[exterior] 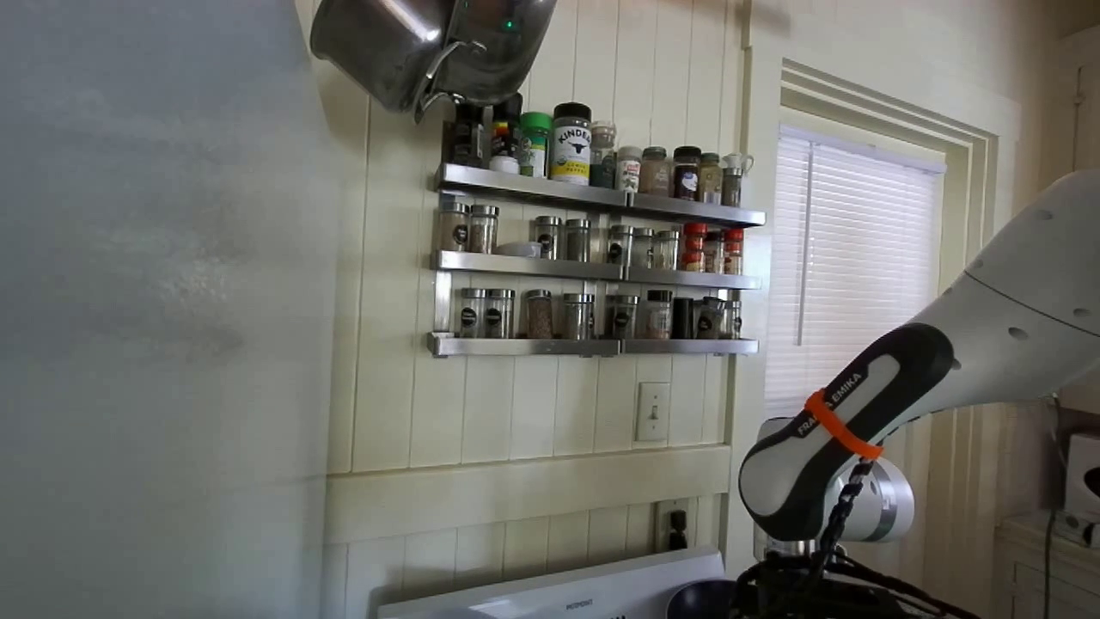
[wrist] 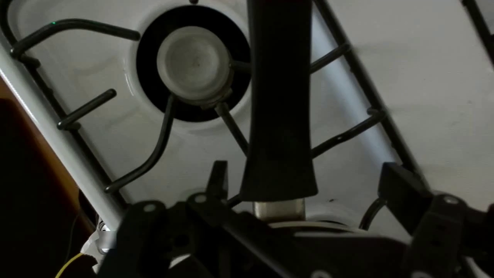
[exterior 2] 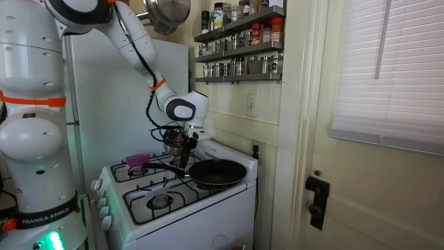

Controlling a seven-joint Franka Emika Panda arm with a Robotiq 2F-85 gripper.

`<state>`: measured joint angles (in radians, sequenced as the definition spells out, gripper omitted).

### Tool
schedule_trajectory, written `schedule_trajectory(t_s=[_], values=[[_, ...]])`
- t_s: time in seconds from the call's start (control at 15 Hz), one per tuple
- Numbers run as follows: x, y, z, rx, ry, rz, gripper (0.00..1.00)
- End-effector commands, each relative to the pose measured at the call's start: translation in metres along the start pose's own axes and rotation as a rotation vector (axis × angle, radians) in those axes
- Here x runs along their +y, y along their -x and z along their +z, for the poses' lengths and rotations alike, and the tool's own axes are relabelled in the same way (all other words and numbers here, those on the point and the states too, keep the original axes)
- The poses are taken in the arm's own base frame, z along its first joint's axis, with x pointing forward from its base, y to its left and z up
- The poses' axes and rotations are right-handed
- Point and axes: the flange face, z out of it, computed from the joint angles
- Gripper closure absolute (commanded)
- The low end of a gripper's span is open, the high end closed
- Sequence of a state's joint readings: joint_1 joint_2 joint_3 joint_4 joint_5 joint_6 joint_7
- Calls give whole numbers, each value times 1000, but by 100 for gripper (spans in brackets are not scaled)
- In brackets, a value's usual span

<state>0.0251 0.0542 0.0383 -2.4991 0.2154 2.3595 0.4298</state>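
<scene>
the tool (wrist: 307, 175) is spread wide, and in the wrist view the black handle (wrist: 281, 104) of the frying pan (exterior 2: 218, 172) passes between its two fingers (wrist: 401, 193), with a gap on both sides. the handle lies nearer to the finger at its 9 o'clock side and runs up toward 12 o'clock. how deep the fingers reach beside it i cannot say surely, because this view is rather dark. a round burner cap (wrist: 195, 63) is seen between 10 and 11 o'clock from the tool. in an exterior view, the pan sits on the white stove (exterior 2: 194, 225) at 3 o'clock from the tool, its handle pointing to about 9 o'clock. a pink bowl (exterior 2: 137, 160) stands on the stove at 9 o'clock from the tool. the spice shelves (exterior: 533, 265), visible in both exterior views, carry small jars (exterior: 577, 241).
</scene>
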Motion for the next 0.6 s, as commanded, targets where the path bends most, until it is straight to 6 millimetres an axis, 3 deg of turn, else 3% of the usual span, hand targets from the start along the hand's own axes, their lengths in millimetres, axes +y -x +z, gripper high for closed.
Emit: schedule_trajectory(t_s=[0.0,0.27,0.53], values=[[-6,-3,21,24,22,-17,0],[-7,-6,36,42,10,-12,0],[-4,-14,38,62,-19,10,0]])
